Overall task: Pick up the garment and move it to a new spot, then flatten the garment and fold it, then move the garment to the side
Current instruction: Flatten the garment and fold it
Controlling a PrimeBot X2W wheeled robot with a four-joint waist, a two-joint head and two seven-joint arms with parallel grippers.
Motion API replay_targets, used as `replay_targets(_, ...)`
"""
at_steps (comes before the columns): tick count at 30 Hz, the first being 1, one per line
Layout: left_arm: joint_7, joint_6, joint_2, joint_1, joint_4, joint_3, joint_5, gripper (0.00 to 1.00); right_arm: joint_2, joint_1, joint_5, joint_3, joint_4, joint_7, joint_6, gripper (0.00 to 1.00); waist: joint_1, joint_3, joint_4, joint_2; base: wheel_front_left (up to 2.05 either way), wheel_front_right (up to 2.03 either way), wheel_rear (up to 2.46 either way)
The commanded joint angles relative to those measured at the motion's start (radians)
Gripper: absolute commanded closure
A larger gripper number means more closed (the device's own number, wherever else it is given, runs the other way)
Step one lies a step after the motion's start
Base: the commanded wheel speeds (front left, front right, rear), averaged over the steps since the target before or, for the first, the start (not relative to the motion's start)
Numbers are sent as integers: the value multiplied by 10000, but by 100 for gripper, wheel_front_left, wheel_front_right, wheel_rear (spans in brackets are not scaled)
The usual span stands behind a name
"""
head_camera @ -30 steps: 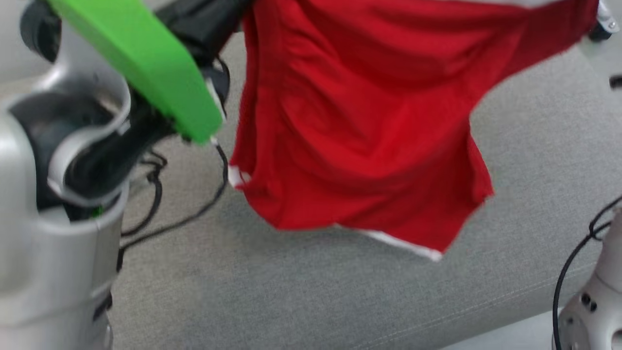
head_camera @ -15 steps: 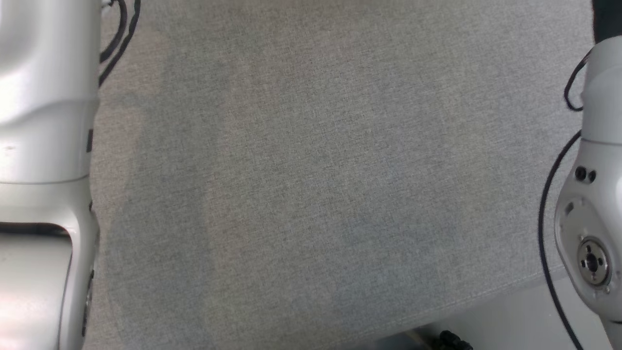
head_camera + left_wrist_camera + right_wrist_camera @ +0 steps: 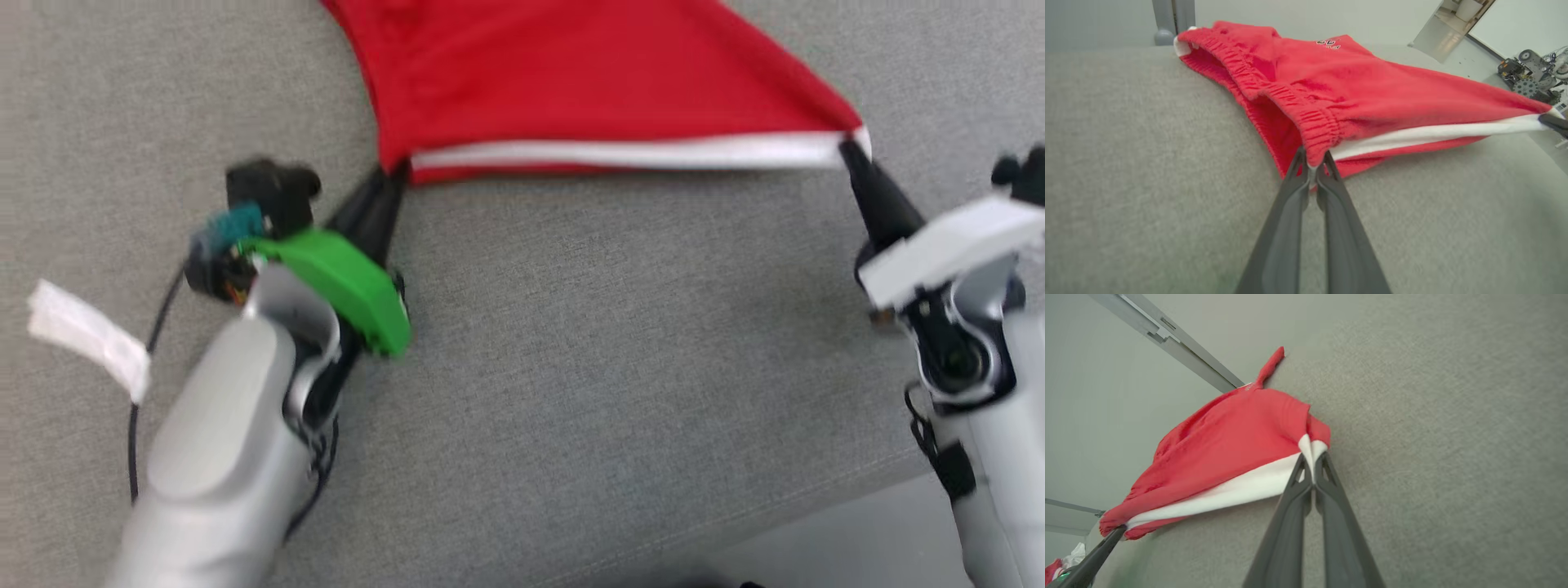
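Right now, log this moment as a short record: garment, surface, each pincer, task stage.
garment: red, white stripe along one edge, elastic waistband
surface: grey fabric
left pincer: shut on the garment's waistband corner
right pincer: shut on the striped hem corner
hold: edge taut between both pincers
stage: held spread, not yet folded

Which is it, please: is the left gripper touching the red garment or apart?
Touching: the left wrist view shows the left gripper pinching the red garment at its waistband end.
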Motion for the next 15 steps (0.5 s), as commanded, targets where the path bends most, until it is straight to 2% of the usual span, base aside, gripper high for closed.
replay_targets(1, 42, 66, 241, 697, -373, -10, -100, 100, -151, 525, -2, -61, -302, 77, -1, 100, 0, -962, 267, -1, 0, 0, 0)
replay_targets(5, 426, 774, 539, 3830, -2450, -218, -493, 100, -374, 3183, -145, -503, -1481, 470, -10, 100, 0, -1922, 404, -1, 0, 0, 0)
replay_targets(10, 688, 1849, 587, 7061, -4811, -340, -1101, 100, 124, 5942, -361, -1601, -3023, 1036, -11, 100, 0, -2535, 659, -1, 0, 0, 0)
replay_targets(15, 892, 2220, 358, 8226, -6198, -555, -1511, 100, 814, 7221, -361, -2547, -4518, 1670, -8, 100, 0, -2389, 970, -1, 0, 0, 0)
